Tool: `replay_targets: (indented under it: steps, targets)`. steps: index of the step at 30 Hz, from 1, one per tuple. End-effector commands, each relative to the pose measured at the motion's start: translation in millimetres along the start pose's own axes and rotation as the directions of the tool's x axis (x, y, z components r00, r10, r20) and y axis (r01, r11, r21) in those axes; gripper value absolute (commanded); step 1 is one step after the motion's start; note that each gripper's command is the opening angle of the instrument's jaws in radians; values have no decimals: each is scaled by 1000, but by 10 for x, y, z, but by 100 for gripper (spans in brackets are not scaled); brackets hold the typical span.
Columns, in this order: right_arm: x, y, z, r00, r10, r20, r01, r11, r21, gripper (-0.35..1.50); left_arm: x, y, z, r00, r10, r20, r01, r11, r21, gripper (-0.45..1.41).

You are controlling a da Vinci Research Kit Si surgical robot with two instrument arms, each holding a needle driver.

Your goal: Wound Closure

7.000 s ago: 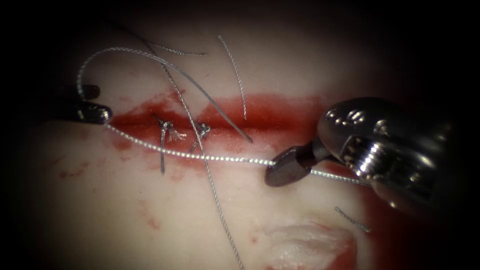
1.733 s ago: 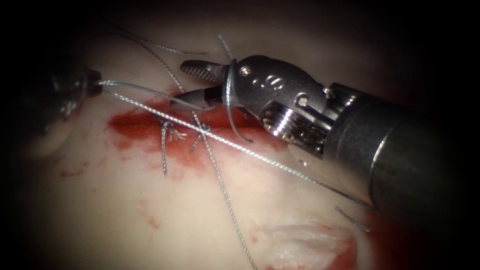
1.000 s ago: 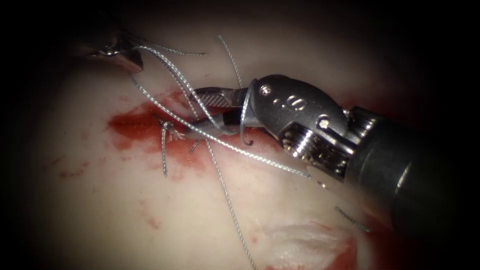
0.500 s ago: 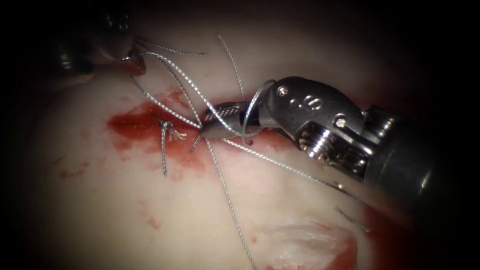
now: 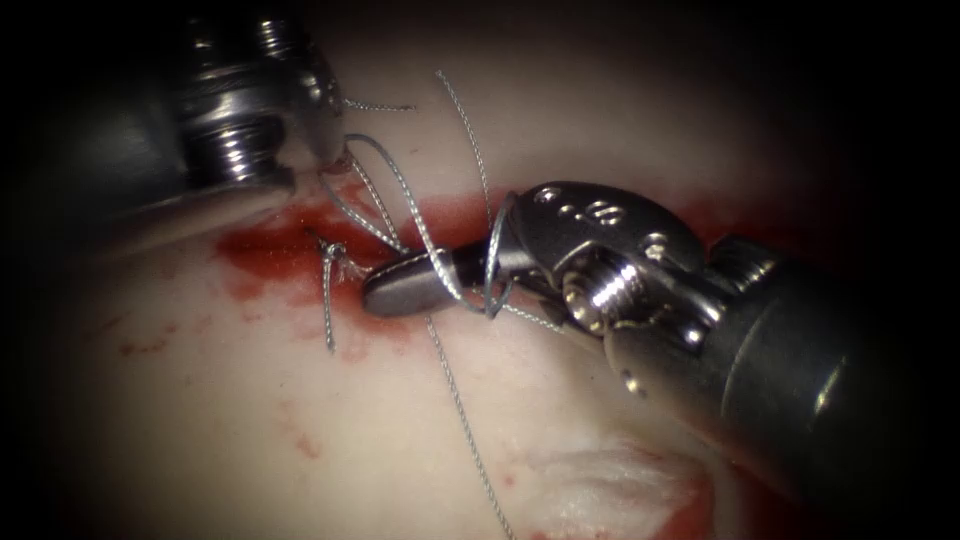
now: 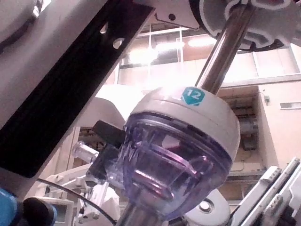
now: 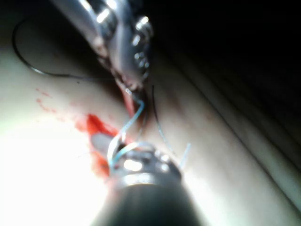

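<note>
The tissue (image 5: 200,420) has a red cut (image 5: 265,245) running across it. My right tool (image 5: 395,287) comes in from the right. Its jaws are shut low over the cut, on a short tail end of thread (image 5: 455,400). Two turns of thread (image 5: 495,262) wrap around these jaws. From them the thread rises to my left tool (image 5: 330,150) above the cut, which is shut on the thread. In the right wrist view the left tool (image 7: 129,56) holds thread (image 7: 131,117) that leads to the wrapped right tool (image 7: 101,141).
A tied stitch (image 5: 333,250) with short ends sits in the cut just left of the right tool's tip. Cut ends of thread (image 5: 465,130) lie above the cut. Red fluid (image 5: 380,330) stains the tissue around the cut. A pale raw patch (image 5: 620,490) lies below.
The right tool's jaws have shut and dropped left onto the cut. The left tool has come in from the upper left towards them, and the thread between them has slackened into a short arc.
</note>
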Motion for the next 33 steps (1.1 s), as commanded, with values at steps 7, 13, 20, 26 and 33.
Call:
replay_targets:
  steps: [7,13,20,26,33]
  targets:
    - [22,17,4,972,121,-200,-93,986,141,-35,-9,4,1,1000,1,25,-2,1000,23,-45]
    - [27,23,-9,926,256,-276,-189,950,247,-35,-7,1,4,998,8,61,-13,996,90,-45]
    - [46,21,-29,824,379,-421,-261,914,311,-35,1,-9,17,997,24,72,-33,991,126,-45]
    - [55,20,-22,755,390,-527,-238,912,333,-35,2,-21,25,997,30,70,-40,989,142,-45]
    - [55,14,-6,760,336,-557,-197,935,294,-35,-9,-24,25,997,26,71,-37,988,150,-45]
